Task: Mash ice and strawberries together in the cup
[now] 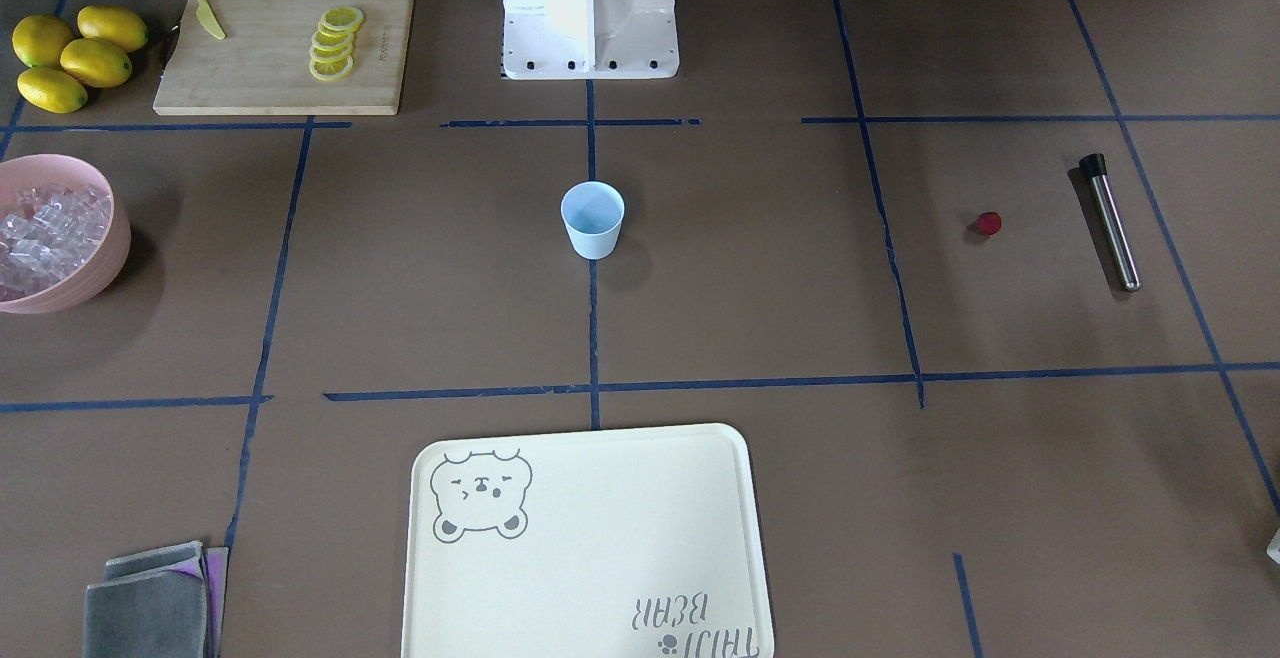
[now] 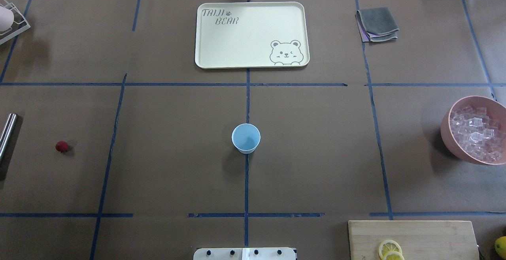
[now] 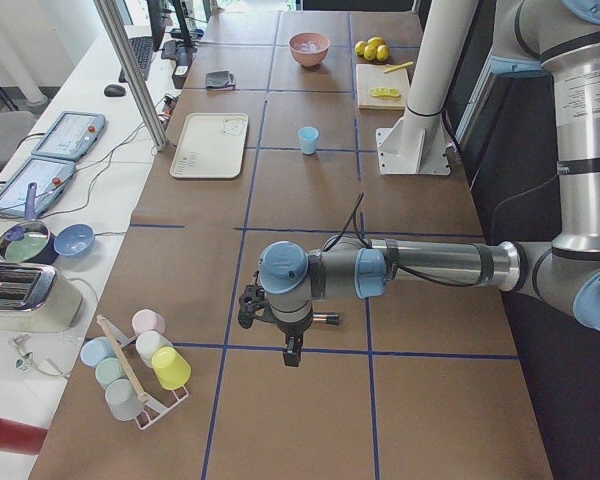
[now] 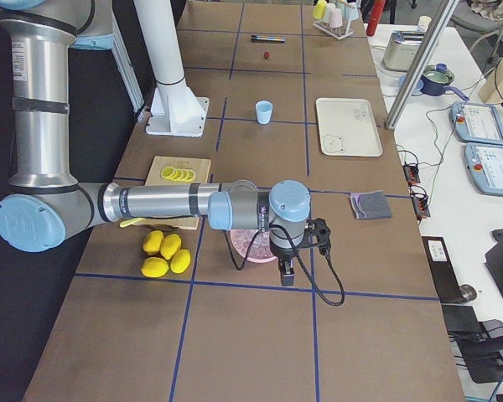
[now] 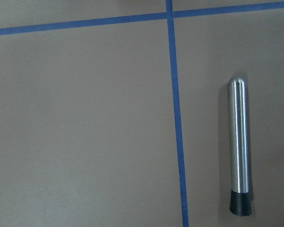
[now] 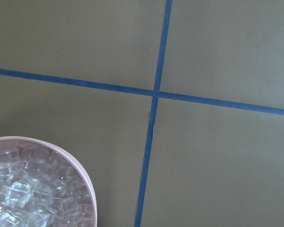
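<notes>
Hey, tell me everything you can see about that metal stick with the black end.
The metal stick is a slim, polished, steel-looking cylinder, rounded at one end, with a flared black tip at the other. It lies flat on the brown-papered table, roughly parallel to a blue tape line and not touching it. Nothing holds it; the strawberry sits apart nearby.
</notes>
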Robot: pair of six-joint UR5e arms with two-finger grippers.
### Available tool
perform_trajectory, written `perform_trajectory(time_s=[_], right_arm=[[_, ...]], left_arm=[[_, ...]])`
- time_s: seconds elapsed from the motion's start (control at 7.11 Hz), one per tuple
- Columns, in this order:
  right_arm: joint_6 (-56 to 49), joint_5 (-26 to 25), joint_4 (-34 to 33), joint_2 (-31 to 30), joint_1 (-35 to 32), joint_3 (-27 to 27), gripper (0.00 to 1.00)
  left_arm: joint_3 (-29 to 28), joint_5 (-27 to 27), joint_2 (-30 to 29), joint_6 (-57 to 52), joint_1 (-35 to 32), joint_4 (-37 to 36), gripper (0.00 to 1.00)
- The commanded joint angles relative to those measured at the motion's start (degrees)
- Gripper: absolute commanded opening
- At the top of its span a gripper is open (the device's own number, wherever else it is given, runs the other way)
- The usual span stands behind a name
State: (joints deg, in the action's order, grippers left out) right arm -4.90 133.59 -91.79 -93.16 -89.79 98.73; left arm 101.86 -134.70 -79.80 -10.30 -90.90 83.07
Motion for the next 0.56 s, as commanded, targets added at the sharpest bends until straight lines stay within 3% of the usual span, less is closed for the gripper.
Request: perform_trajectory(time_s=[0.0, 0.28, 0.42], right_arm=[[9.7, 0.9, 0.1, 0.0, 4.8, 4.6, 1.0], [14.1, 0.3, 0.3, 0.1, 13.0, 7.6, 1.0], [16.0, 0.3, 3.4, -0.3, 14.5, 7.9, 1.0]], left_arm=[[-0.1, 0.0, 0.0, -0.1, 0.0, 0.0, 1.0], [-0.2, 0.0, 0.0, -0.1, 0.0, 0.1, 1.0], [-0.2, 0.0, 0.1, -0.1, 0.1, 0.0, 1.0]])
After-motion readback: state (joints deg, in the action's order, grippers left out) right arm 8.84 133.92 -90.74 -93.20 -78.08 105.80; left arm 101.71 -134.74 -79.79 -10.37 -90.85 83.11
